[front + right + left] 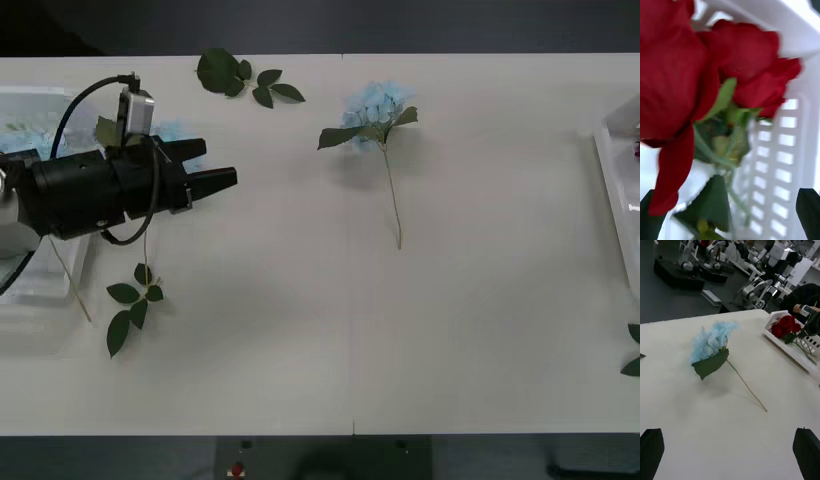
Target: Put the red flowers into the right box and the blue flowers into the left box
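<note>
You are looking past the spread black fingers (pixel 651 452) of the left gripper (pixel 730 453) at a blue flower (pixel 713 345) lying on the white table (pixel 685 420). At two o'clock, red flowers (pixel 786 327) are sitting in the right box (pixel 790 348).
</note>
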Tool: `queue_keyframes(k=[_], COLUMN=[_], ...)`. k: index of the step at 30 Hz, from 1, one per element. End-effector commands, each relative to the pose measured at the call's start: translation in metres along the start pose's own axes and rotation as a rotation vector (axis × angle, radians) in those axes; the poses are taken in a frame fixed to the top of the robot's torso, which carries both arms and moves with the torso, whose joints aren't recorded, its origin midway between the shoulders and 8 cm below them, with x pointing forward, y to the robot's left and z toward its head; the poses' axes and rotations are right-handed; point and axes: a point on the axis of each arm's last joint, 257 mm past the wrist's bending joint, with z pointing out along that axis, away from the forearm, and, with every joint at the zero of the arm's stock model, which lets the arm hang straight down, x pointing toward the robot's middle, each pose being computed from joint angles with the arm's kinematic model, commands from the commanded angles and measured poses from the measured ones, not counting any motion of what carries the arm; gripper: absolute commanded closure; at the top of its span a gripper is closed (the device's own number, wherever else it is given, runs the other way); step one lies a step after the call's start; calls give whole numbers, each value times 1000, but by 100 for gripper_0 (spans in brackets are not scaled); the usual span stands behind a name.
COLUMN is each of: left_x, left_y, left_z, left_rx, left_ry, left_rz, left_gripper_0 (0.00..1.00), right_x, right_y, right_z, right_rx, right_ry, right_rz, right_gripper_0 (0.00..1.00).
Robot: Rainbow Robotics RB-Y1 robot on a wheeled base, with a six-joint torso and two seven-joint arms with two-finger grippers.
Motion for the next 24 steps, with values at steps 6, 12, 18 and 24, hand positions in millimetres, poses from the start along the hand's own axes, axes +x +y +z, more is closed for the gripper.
queue_keyframes(k=[6, 12, 18, 24], left_x=[-10, -8, -14, -21], left_y=[4, 5, 10, 12], left_z=[-7, -11, -24, -29], left_rx=[-4, 15, 62, 62], left_ry=[-5, 4, 5, 5], left_rz=[96, 81, 58, 55], left_gripper_0=[0, 0, 0, 0], right_x=[-42, -71, -105, -128], right_y=[37, 102, 162, 229], right_z=[-68, -122, -175, -220], right_rx=[-320, -551, -672, -772], right_ry=[-15, -24, -55, -82], right_rz=[22, 8, 25, 59], right_gripper_0=[0, 0, 0, 0])
